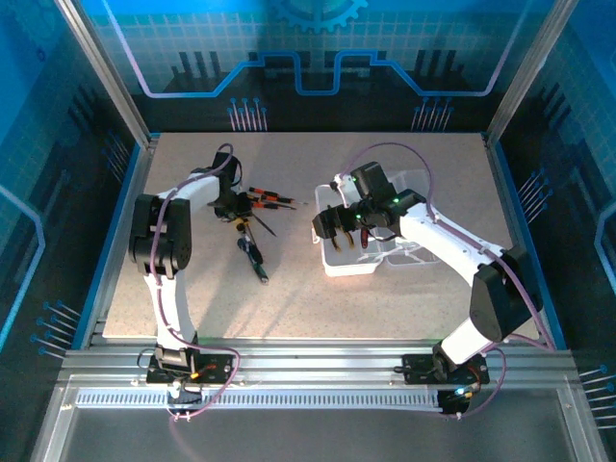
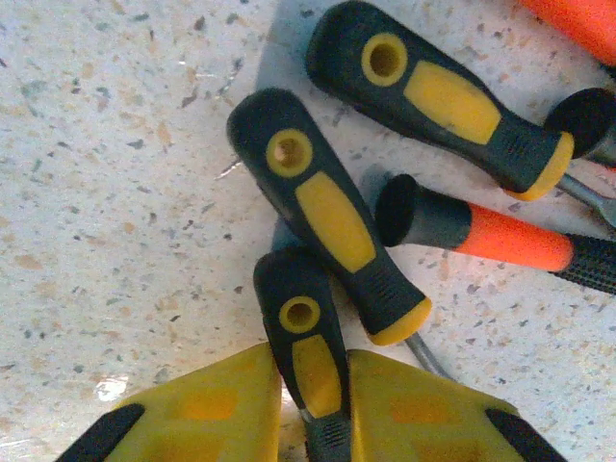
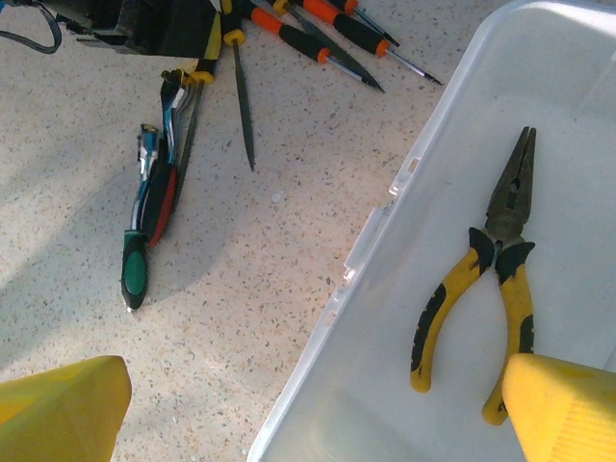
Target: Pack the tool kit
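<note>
The left gripper (image 2: 313, 364) is low over a cluster of screwdrivers on the left half of the tabletop (image 1: 404, 159). Its yellow fingers (image 2: 212, 404) press against both sides of the lowest screwdriver (image 2: 298, 313), pinching its black-and-yellow handle. That handle lies partly under a second black-and-yellow screwdriver (image 2: 327, 212). A third (image 2: 443, 96) lies just beyond, and an orange-and-black screwdriver (image 2: 510, 241) lies to the right, near the second.

The right gripper (image 3: 313, 371) hovers above the left edge of the case (image 3: 577, 144). Its fingers (image 3: 563, 409) are spread wide and hold nothing: one is over the bare tabletop, the other over the case interior.

The case (image 1: 348, 262) stands open on the right half of the tabletop, close to the screwdriver cluster. One pair of pliers (image 3: 481, 279) with yellow-and-black handles lies flat inside it, nose pointing away from the gripper.

A green-handled tool (image 3: 135, 265) and a red-handled tool (image 3: 162, 197) lie side by side on the tabletop, between the cluster and the near edge.
</note>
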